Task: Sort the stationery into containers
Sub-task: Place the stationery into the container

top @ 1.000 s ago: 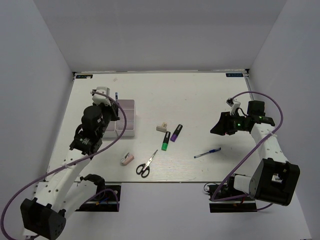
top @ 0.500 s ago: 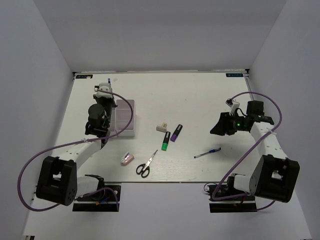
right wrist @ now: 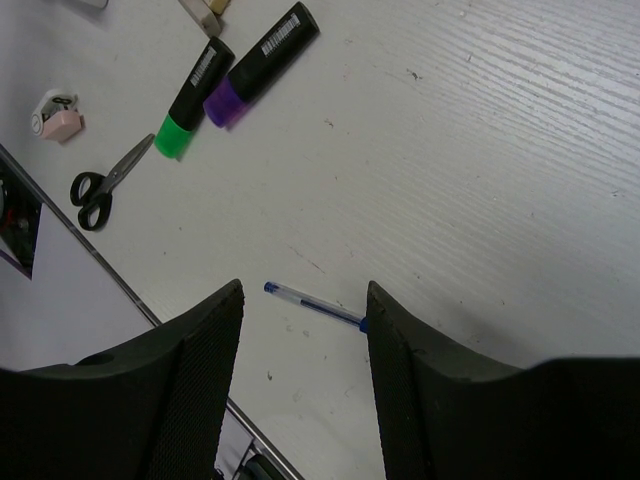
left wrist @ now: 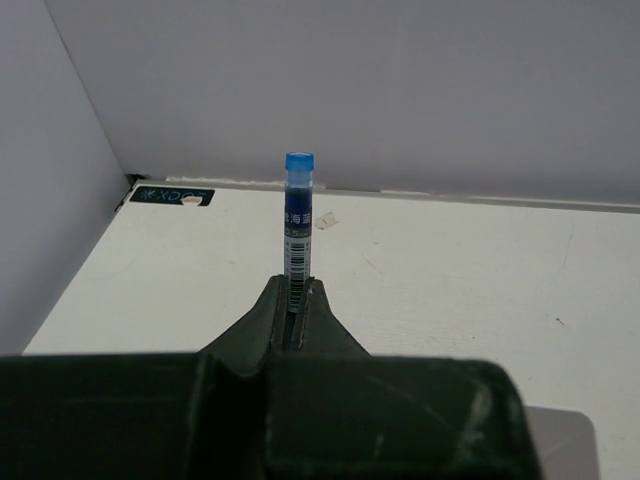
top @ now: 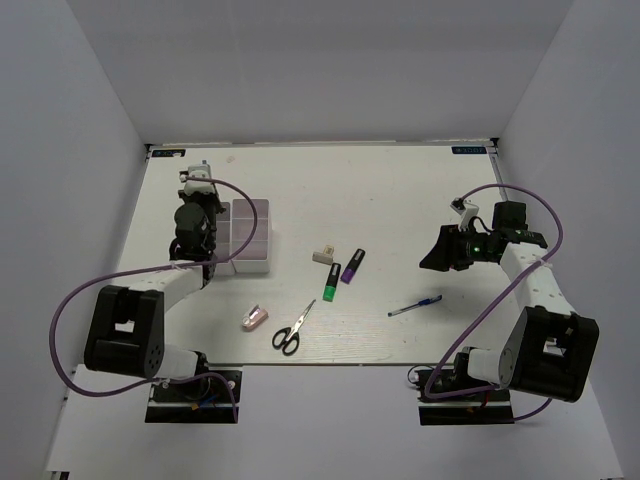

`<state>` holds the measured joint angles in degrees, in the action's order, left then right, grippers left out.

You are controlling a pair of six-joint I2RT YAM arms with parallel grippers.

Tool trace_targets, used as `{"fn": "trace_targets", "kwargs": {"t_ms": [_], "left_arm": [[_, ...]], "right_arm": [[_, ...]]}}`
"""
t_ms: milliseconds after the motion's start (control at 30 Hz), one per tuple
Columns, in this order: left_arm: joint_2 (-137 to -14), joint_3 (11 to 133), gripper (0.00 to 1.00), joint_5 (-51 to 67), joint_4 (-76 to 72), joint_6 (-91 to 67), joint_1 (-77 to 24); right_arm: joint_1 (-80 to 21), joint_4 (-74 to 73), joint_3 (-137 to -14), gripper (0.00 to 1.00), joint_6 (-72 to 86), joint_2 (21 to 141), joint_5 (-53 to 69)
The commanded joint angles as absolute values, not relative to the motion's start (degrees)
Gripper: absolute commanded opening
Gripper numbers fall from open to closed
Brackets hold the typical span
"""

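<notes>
Left gripper (left wrist: pixel 297 296) was clamped on a blue-capped pen (left wrist: pixel 298 225), holding it upright with the cap end up and the barcoded barrel pinched between the fingertips. In the overhead view it hung just past the far left corner of the white organizer tray (top: pixel 250 238), not yet over a compartment. The right gripper (right wrist: pixel 303 350) hovered with its jaws apart and nothing between them, above the thin blue pen (right wrist: pixel 315 304) that lay flat on the table (top: pixel 400 200) near the right arm. The other stationery lay loose in the middle of the table, well apart from the tray. The beige block (top: pixel 322 256) sat just beside the purple highlighter (top: pixel 352 265), and the green highlighter (top: pixel 331 282) lay close by. Nearer the arms lay the black-handled scissors (top: pixel 291 330), with the pink block (top: pixel 255 318) to their left. The left arm hid part of the tray, and the compartments that showed seemed to hold nothing, though that could not be told for certain. By this reading the sorting had barely begun. One pen was in hand and still to be dropped in, and six items were left on the table, the thin blue pen looking like the right arm's likely next pick.
</notes>
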<state>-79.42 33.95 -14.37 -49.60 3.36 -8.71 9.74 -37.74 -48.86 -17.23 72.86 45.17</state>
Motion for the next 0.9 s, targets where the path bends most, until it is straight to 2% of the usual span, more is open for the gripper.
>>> {"fn": "trace_targets", "kwargs": {"t_ms": [0,167,300,333,400,433,500,567,667,700,733,767,800,833,867], "left_arm": [[-80.1,33.2,0.0,-14.3,-52.2,1.3,-8.1],[-81.8,32.8,0.0,-14.2,-53.4,0.8,-8.0],[-82.1,32.2,0.0,-14.1,-53.3,0.4,-7.9],[-81.8,32.0,0.06,-14.2,-53.3,0.4,-8.0],[-80.9,31.2,0.26,-14.1,-52.0,-1.8,-7.9],[-80.2,31.0,0.31,-14.1,-51.6,-2.0,-8.0],[-78.6,30.9,0.4,-14.0,-50.4,-2.6,-8.0],[-77.1,30.8,0.55,-13.5,-47.8,-2.5,-8.0],[-74.2,30.4,0.64,-13.5,-45.8,-2.7,-8.1],[-72.2,30.4,0.64,-13.4,-43.9,-3.1,-7.9],[-71.3,30.5,0.6,-13.4,-43.0,-3.6,-7.9],[-70.4,30.8,0.4,-13.1,-41.1,-4.6,-8.0],[-67.1,31.4,0.27,-12.8,-39.7,-4.5,-8.4],[-65.8,31.8,0.14,-12.8,-32.7,-4.6,-9.0],[-64.4,32.7,0.0,-12.9,-28.8,-5.4,-10.8]], "right_arm": [[10.1,-38.7,-49.3,0.56,-18.4,73.3,46.1],[10.1,-39.0,-49.3,0.62,-18.5,73.6,46.2],[10.1,-39.0,-49.5,0.71,-18.7,73.5,46.0],[10.2,-39.4,-49.4,0.74,-18.7,73.6,46.1],[10.0,-39.3,-49.4,0.76,-18.9,73.5,46.1],[10.1,-39.7,-49.5,0.79,-19.0,73.5,46.3],[10.1,-39.6,-49.7,0.79,-19.2,73.4,46.4],[10.2,-40.1,-49.7,0.79,-19.2,73.2,46.7],[10.2,-40.5,-50.0,0.79,-19.3,72.9,46.7],[10.3,-40.6,-49.9,0.77,-19.2,72.5,46.7],[10.2,-40.8,-49.7,0.75,-19.2,72.3,46.7],[10.2,-40.6,-49.8,0.63,-19.2,72.2,46.7],[10.2,-40.5,-49.7,0.53,-19.2,71.7,46.8],[10.3,-40.3,-49.7,0.33,-19.2,71.4,46.8],[10.1,-39.6,-49.7,0.0,-18.4,71.2,46.6]]}}
